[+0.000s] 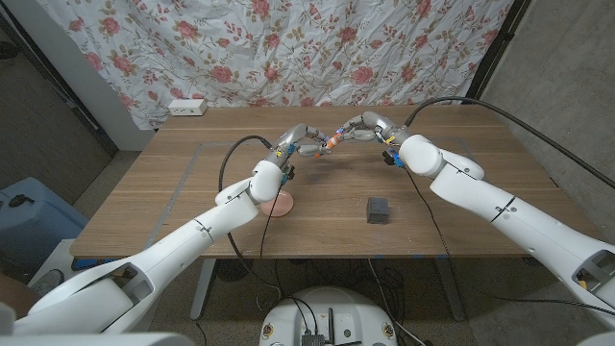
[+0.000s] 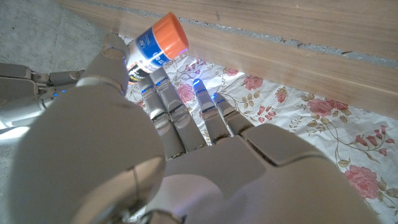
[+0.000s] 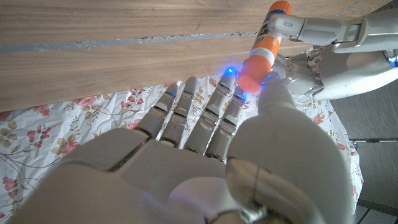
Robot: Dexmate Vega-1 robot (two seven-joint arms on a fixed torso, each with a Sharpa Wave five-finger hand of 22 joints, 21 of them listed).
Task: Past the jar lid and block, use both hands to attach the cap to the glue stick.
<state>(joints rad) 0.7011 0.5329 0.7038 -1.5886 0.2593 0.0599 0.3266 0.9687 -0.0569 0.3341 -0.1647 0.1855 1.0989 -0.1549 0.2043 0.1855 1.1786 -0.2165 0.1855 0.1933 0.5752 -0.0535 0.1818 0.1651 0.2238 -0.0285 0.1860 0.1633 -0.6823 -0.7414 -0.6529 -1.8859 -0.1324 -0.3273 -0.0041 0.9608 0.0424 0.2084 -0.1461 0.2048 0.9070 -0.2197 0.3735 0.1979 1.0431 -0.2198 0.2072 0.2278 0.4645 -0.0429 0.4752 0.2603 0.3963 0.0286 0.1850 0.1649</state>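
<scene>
Above the far middle of the table, my left hand (image 1: 300,142) and right hand (image 1: 365,125) meet fingertip to fingertip. Between them is the glue stick (image 1: 332,142), a white and blue tube with orange ends. In the left wrist view my left hand (image 2: 186,155) holds the glue stick (image 2: 155,45) between thumb and fingers. The right wrist view has my right hand (image 3: 205,155) pinching the orange cap (image 3: 254,70), which sits on the end of the glue stick (image 3: 272,32); the left hand (image 3: 329,37) grips the tube's other end.
A pink jar lid (image 1: 279,204) lies near the table's front edge, by my left forearm. A dark block (image 1: 379,210) stands to its right. A white power strip (image 1: 187,107) sits at the far left corner, with a floral curtain (image 1: 317,48) behind.
</scene>
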